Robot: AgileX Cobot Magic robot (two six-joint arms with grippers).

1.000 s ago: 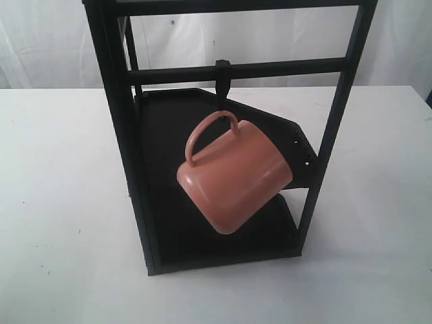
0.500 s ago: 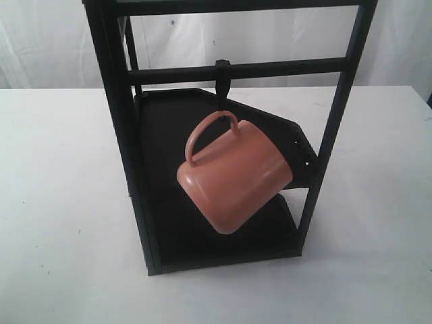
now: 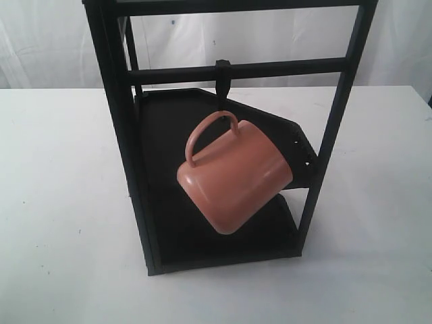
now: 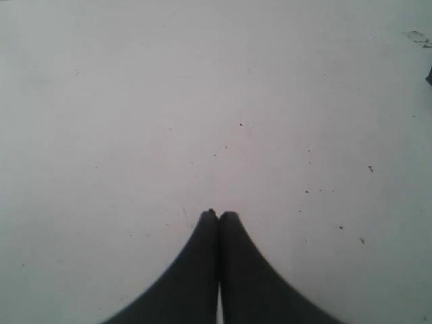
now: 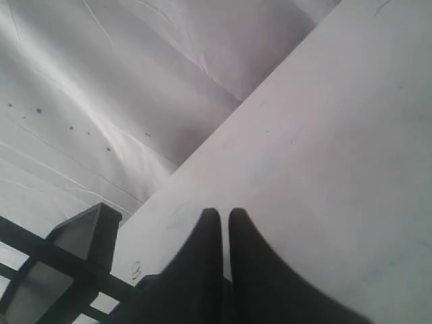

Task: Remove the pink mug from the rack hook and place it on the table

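The white table (image 3: pixel 54 202) fills the scene, flecked with a few small dark specks, and creased white cloth (image 3: pixel 61 40) hangs behind it. On the table stands the rack (image 3: pixel 111 101), a tall black frame of square bars. It carries an upper shelf (image 3: pixel 169 121) and a lower shelf (image 3: pixel 202 239), both dark and angular. A horizontal crossbar (image 3: pixel 283 67) spans the frame.

The pink mug (image 3: pixel 236 179) hangs inside the frame, clear of the table and in front of the upper shelf. It is tilted, with its closed base turned down and to the left of the exterior view and its mouth facing away, so the inside cannot be seen. Its loop handle (image 3: pixel 210 128) is at the top, caught on the rack hook (image 3: pixel 221 79), a slim black peg clamped to the crossbar.

Neither arm shows in the exterior view. The left tool (image 4: pixel 218 214) hovers over bare table with its two dark fingertips pressed together, gripping nothing. The right tool (image 5: pixel 224 212) is likewise drawn narrow, only a thin slit between its tips, and empty. It is over the table near a corner of the rack, with the cloth beyond.
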